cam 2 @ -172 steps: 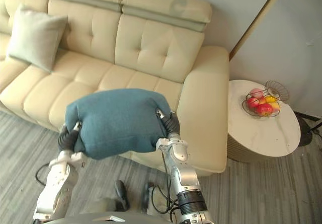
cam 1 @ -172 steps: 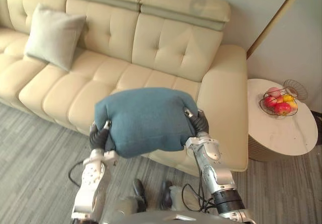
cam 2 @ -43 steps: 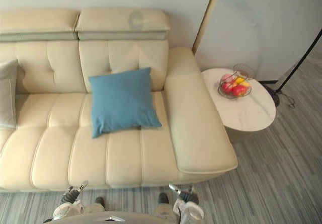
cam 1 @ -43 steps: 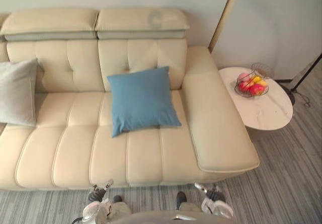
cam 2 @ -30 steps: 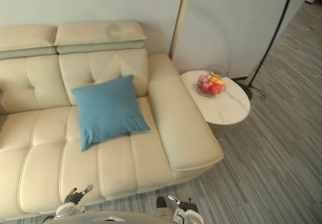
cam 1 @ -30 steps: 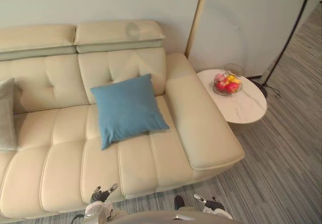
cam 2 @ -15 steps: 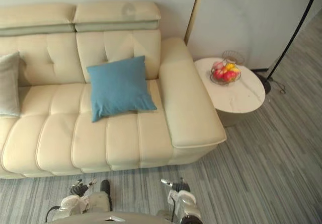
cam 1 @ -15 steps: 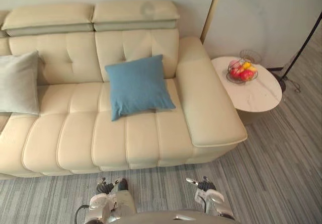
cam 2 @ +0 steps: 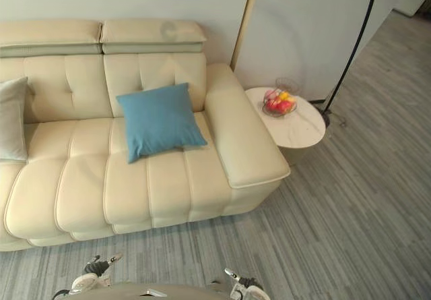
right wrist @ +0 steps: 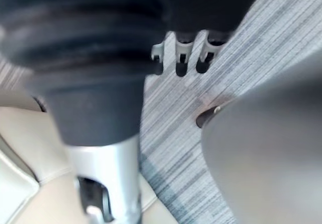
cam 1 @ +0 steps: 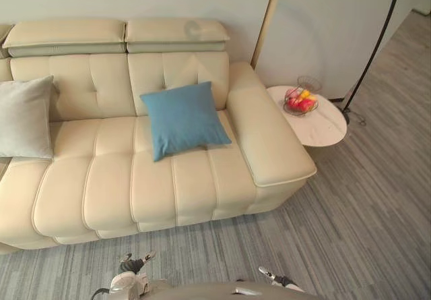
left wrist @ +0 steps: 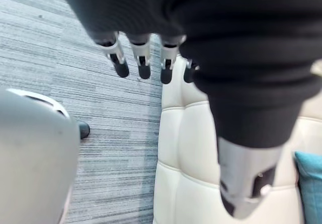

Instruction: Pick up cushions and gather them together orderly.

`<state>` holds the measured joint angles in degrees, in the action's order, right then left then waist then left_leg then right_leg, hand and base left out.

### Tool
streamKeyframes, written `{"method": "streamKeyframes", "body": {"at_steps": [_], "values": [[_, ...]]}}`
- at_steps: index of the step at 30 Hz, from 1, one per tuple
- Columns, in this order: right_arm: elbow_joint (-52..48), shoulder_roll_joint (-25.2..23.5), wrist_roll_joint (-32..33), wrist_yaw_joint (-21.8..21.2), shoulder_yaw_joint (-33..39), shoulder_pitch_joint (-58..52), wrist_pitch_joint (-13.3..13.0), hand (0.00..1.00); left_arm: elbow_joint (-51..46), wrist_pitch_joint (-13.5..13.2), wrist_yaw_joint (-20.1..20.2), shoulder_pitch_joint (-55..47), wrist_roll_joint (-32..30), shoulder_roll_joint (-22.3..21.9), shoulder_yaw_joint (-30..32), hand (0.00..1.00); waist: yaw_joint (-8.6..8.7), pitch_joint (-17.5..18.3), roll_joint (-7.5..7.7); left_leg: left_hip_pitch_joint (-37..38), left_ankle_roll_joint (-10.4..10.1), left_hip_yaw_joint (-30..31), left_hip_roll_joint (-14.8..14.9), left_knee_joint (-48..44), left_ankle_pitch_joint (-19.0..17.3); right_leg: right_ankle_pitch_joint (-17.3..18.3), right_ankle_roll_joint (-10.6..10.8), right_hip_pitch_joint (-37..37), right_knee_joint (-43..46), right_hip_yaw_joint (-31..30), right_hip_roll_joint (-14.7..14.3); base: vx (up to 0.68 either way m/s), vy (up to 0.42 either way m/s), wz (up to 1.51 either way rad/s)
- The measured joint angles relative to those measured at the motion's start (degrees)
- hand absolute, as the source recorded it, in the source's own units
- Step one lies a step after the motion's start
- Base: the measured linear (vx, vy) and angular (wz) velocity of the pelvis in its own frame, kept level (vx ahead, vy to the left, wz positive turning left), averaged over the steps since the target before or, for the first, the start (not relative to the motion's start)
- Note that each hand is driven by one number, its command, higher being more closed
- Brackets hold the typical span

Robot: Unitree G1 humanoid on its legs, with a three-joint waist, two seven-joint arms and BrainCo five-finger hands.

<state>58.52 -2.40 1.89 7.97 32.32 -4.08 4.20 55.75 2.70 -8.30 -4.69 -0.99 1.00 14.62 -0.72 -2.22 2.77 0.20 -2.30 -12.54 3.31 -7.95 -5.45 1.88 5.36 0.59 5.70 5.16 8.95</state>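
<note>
In the left eye view, two cushions are being counted on one cream sofa (cam 1: 121,178). A blue cushion (cam 1: 184,118) is being propped against the backrest at 12 o'clock. A grey cushion (cam 1: 25,118) is being leaned at 10 o'clock, well apart from it. One round side table (cam 1: 326,130) is being shown at 2 o'clock, just beside the sofa's arm, with one wire fruit basket (cam 1: 300,102) carried on it. One black lamp pole (cam 1: 377,37) is being seen rising past it. The left hand (cam 1: 129,267) and right hand (cam 1: 277,280) are being held low at 6 o'clock, with striped floor (cam 1: 363,212) lying between them and the sofa.

In the right eye view, the grey cushion is being cut by the frame edge, while wider floor is being shown at 3 o'clock.

In the left wrist view, the left fingers (left wrist: 143,65) are being held straight and slightly spread, gripping nothing. The sofa front and a corner of the blue cushion are being shown beyond them.

In the right wrist view, the right fingers (right wrist: 182,65) are being held loose and empty over the floor.
</note>
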Motion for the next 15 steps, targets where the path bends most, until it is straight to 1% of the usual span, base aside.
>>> {"method": "streamKeyframes", "body": {"at_steps": [1,2,4,5,15], "values": [[0.05,0.31,-0.01,-0.03,0.01,0.14,-0.01,0.0,0.24,0.01,0.03,-0.05,-0.4,0.03,-0.55,0.0,0.35,-0.09,-0.39,0.55,0.27,0.26,-0.72,1.49,0.87,-0.57,-0.36,-0.5,-0.8,-0.02,-0.01,-0.16,0.064,0.05],[0.0,0.42,0.0,-0.06,0.06,0.2,-0.01,0.0,0.95,0.01,0.04,-0.16,-0.41,0.18,-0.91,0.0,0.64,0.05,-0.85,1.22,-0.08,0.32,-1.3,3.47,1.96,-1.0,-0.44,-0.55,-0.87,-0.06,0.14,-0.18,0.052,0.05],[0.02,0.7,-0.03,-0.09,0.09,0.14,0.0,0.0,1.23,0.02,0.07,-0.54,-0.41,0.22,-0.98,0.0,0.68,0.21,-1.13,2.92,-0.09,0.46,-1.82,6.81,3.35,-0.96,-0.37,-0.55,-0.78,-0.11,0.15,-0.16,0.009,0.01],[1.94,2.93,-0.07,-0.3,-0.64,-0.01,0.02,0.0,3.48,-0.04,1.22,-0.02,-0.43,0.61,-0.07,0.0,0.28,-0.55,-1.32,8.95,0.09,2.73,-1.73,12.55,5.15,-1.12,0.29,-4.53,-4.37,-1.15,-2.16,-0.08,-0.004,-0.01],[1.94,2.92,-0.07,-0.3,-0.63,0.01,0.02,0.0,3.48,-0.04,1.22,-0.02,-0.43,0.61,-0.07,0.0,0.24,-0.56,-1.34,8.93,0.09,2.74,-1.74,12.55,5.15,-1.12,0.29,-4.53,-4.39,-1.13,-2.16,0.0,0.0,0.0]]}}
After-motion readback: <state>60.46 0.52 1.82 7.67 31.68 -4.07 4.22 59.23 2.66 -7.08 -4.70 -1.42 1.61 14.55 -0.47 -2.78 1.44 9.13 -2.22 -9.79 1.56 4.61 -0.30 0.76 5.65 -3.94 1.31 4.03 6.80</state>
